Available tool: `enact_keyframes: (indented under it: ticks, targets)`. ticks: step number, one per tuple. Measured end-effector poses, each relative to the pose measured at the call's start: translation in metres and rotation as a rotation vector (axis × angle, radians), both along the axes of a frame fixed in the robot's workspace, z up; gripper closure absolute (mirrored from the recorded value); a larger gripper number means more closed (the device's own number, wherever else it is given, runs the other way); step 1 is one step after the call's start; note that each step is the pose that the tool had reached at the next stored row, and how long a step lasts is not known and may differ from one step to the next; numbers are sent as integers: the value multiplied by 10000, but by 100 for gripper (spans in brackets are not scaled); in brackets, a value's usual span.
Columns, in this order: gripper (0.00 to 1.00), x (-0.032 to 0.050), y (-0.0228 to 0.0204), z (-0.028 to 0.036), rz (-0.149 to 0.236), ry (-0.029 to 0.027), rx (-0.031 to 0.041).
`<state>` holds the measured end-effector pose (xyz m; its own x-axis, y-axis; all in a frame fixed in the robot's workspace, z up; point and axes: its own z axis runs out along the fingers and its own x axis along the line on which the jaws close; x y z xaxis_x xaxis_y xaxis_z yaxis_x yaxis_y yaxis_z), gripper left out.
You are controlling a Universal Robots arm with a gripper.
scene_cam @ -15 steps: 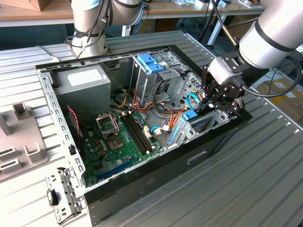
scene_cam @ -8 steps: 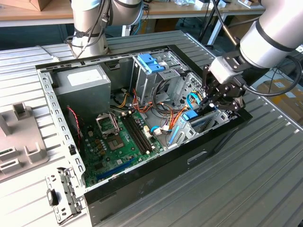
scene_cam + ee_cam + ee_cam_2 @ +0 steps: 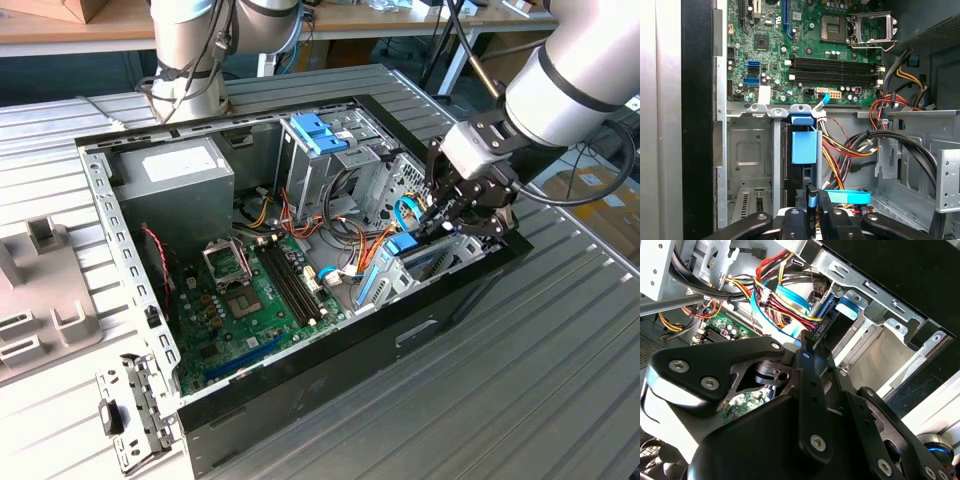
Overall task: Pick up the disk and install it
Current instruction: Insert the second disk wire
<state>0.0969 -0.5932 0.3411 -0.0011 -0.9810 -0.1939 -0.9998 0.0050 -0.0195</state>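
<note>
The disk (image 3: pixel 804 150) stands on edge in the bay — mostly hidden, seemingly long axis pointing down. At 6 o'clock, the end effector (image 3: pixel 812 202) straddles its top edge.

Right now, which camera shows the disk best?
First wrist view: the disk sits edge-on in the cage, blue bracket facing the camera. Exterior view: partly under the gripper. The second wrist view catches its blue end.

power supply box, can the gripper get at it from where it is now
Probably yes. The gripper sits low at the drive cage on the exterior view's right, while the grey power supply box lies at the case's far corner with its top uncovered. The arm would likely have to lift out and cross above the motherboard.
</note>
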Motion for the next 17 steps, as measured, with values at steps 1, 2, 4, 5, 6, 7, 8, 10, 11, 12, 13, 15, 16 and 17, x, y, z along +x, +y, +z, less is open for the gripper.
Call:
enact_keyframes:
  ticks: [1,2,4,5,6,7,8,10,11,12,13,15,16,17]
  targets:
    - [76,0,0,4,0,0,3]
    - [76,0,0,39,0,0,11]
    - [76,0,0,88,0,0,42]
    - [76,0,0,99,-1,0,71]
    - [77,0,5,99,1,0,86]
    - [77,0,6,99,1,0,94]
    - [77,0,7,99,1,0,98]
    - [89,0,8,100,1,0,108]
    - [89,0,8,99,1,0,110]
    - [89,0,4,85,1,5,113]
    - [89,0,1,70,1,17,112]
    - [89,0,0,56,0,25,111]
    - [89,0,-1,48,1,30,110]
    - [89,0,-1,40,1,34,111]
